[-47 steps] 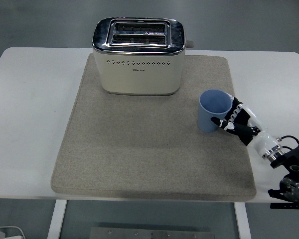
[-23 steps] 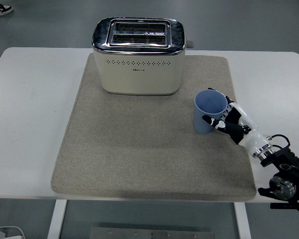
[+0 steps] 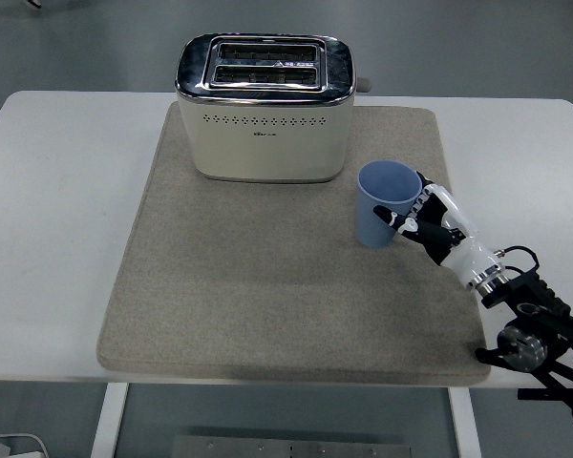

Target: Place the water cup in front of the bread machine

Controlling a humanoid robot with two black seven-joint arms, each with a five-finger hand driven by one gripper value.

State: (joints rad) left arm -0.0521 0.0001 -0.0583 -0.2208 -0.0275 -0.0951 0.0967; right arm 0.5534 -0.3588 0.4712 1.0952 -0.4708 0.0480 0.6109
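A light blue water cup is held upright and empty just above the grey mat, to the right of and slightly in front of the cream toaster. My right hand comes in from the lower right and its fingers are curled around the cup's right side. The toaster sits at the mat's far edge with its two slots facing up. My left arm is out of view.
The mat lies on a white table. Open mat stretches in front of the toaster. My right forearm and its wrist joint hang over the table's near right corner.
My right hand has carried the cup leftward and a little farther away, closer to the toaster's right front corner.
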